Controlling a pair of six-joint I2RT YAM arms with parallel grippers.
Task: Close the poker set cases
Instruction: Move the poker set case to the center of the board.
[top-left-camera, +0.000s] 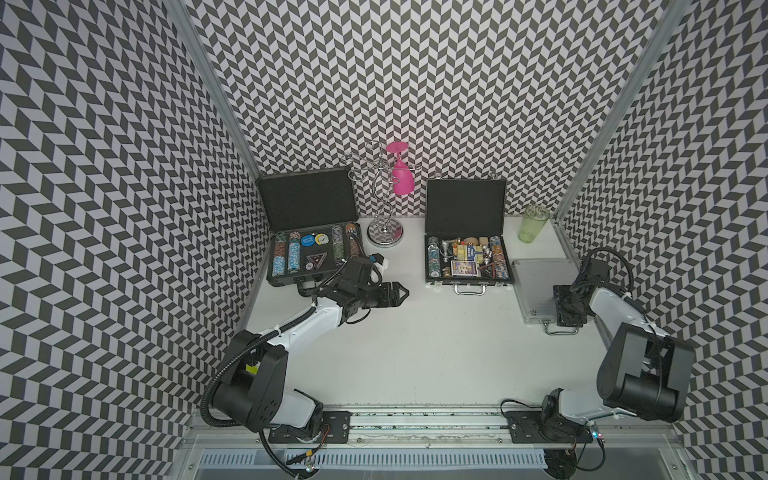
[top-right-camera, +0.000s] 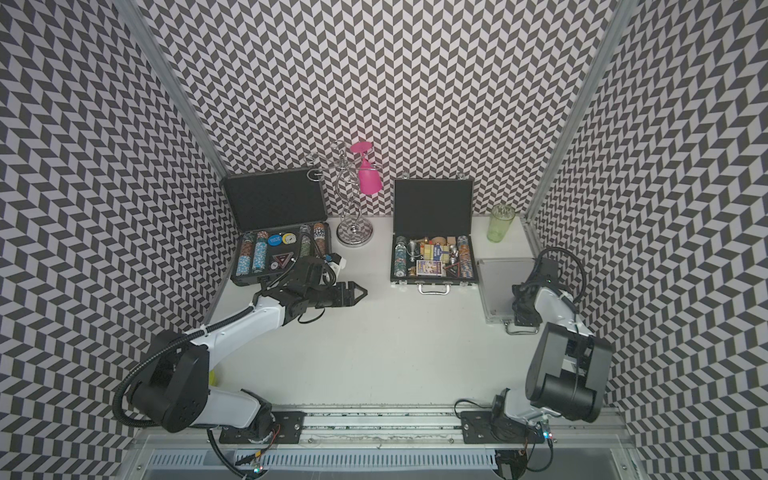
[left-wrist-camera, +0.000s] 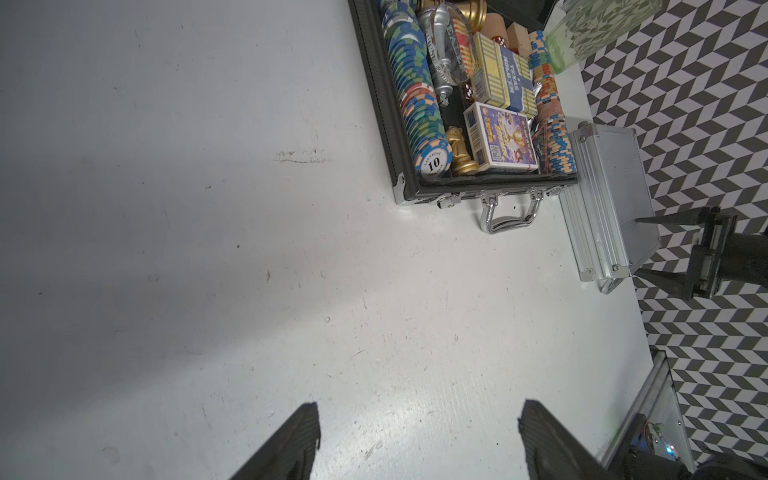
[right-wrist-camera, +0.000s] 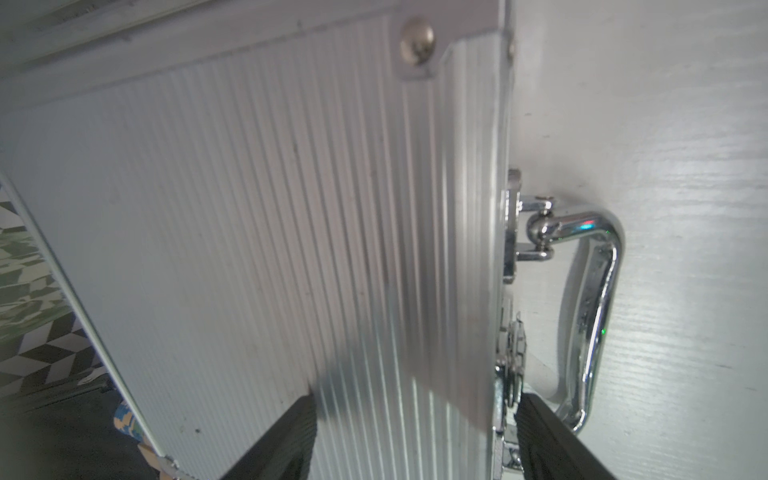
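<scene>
The large dark-grey case (top-left-camera: 291, 279) stands open at the back left, lid upright and chips showing. In the middle the flat black case (top-left-camera: 465, 216) with a silver handle also stands open, full of chips and card boxes (left-wrist-camera: 500, 137). At the right lies the small ribbed silver case (top-left-camera: 536, 286), its lid down. My right gripper (right-wrist-camera: 415, 415) is open over the silver case's front edge, one finger above the ribbed lid, the other beside the chrome handle (right-wrist-camera: 594, 299). My left gripper (top-left-camera: 401, 293) hangs open over bare table between the two open cases, holding nothing.
A chrome glass rack (top-left-camera: 384, 208) with a pink glass (top-left-camera: 401, 178) hung upside down stands between the two open cases at the back. A green tumbler (top-left-camera: 533, 223) sits in the back right corner behind the silver case. Patterned walls close three sides.
</scene>
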